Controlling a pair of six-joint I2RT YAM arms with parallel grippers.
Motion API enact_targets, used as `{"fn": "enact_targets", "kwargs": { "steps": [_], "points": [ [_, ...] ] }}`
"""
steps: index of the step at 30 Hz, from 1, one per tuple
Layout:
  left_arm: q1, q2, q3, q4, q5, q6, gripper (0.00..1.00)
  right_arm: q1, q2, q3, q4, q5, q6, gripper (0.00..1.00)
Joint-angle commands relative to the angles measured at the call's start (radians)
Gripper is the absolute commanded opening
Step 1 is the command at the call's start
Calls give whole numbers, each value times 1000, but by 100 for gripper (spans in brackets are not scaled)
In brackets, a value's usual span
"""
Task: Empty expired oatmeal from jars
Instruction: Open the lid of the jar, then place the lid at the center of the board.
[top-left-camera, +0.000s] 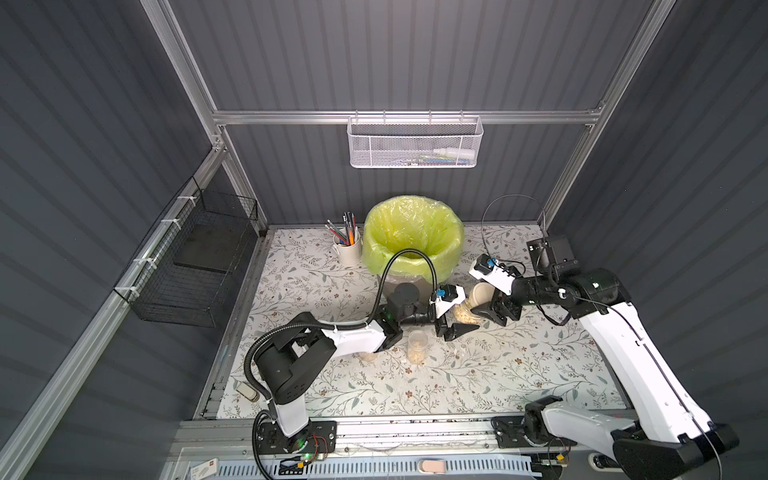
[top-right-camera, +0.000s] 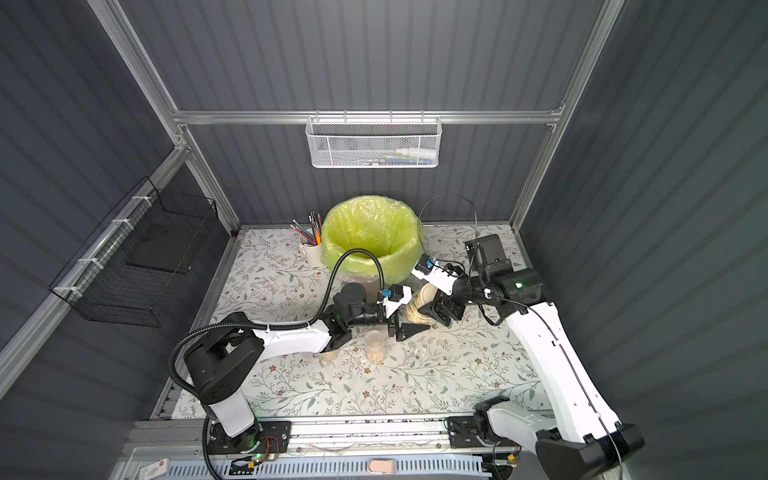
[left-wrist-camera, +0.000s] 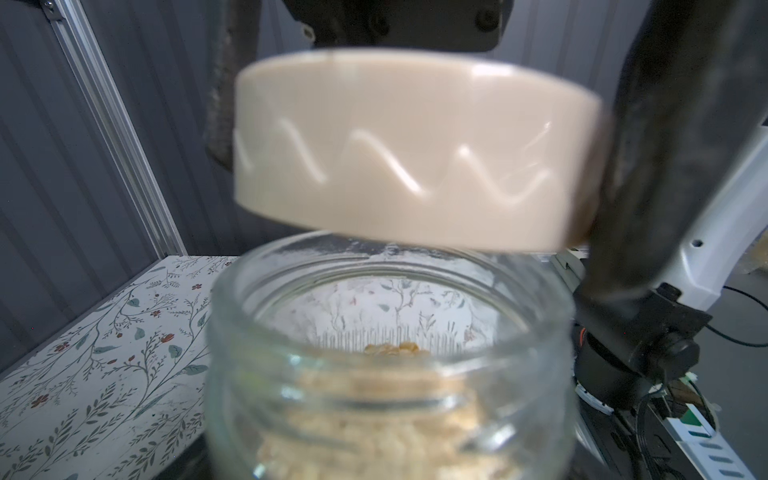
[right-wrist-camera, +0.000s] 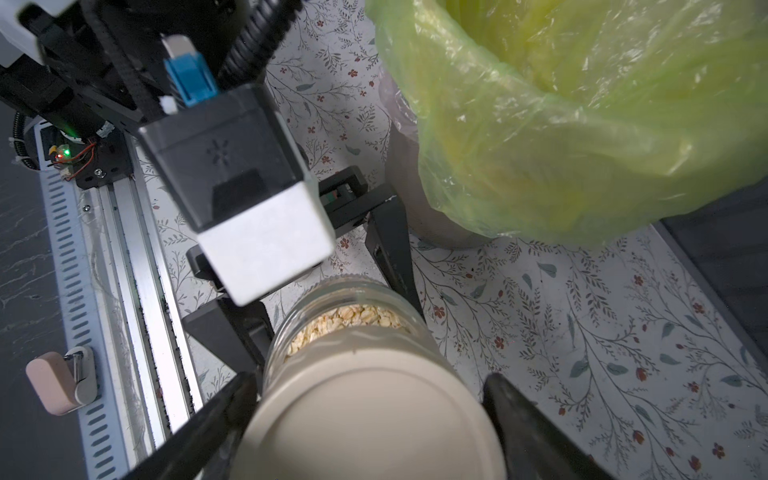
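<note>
Pinching the beige lid (left-wrist-camera: 395, 145) between its two dark fingers, the right gripper (right-wrist-camera: 370, 399) held it tilted just above the squat jar (left-wrist-camera: 386, 374), which stood near the middle of the table (top-left-camera: 498, 374), near-right of the bagged bin (top-left-camera: 413, 237). Whether the lid's far edge touched the rim could not be told. The left gripper (right-wrist-camera: 338, 328) was clamped on that jar's sides, one finger hidden under its camera in both top views. Inside the jar lay the oatmeal (right-wrist-camera: 353, 320), blurred in the left wrist view. A narrow jar (top-left-camera: 417, 347) stood nearer, flakes at its bottom; a third jar (top-left-camera: 368, 355), left of it, was mostly hidden beneath the left arm
</note>
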Motion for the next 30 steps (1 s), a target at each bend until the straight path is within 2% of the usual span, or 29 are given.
{"fn": "enact_targets", "kwargs": {
  "steps": [1,6,11,17,22,30],
  "points": [
    [11,-56,-16,32,-8,21,1,-26,-62,-24,60,-63,10,85],
    [15,-88,-31,4,-18,33,1,-130,-138,-95,148,-194,60,84],
    [15,-117,-51,-18,-44,49,1,-217,-142,-138,169,-270,130,85],
    [18,-167,-69,-80,-71,68,1,-284,-105,-205,276,-121,324,84],
    [18,-210,-94,-106,-115,82,1,-312,-89,-257,344,-57,459,85],
    [19,-262,-126,-136,-161,88,2,-312,69,-275,345,127,695,84]
  ]
}}
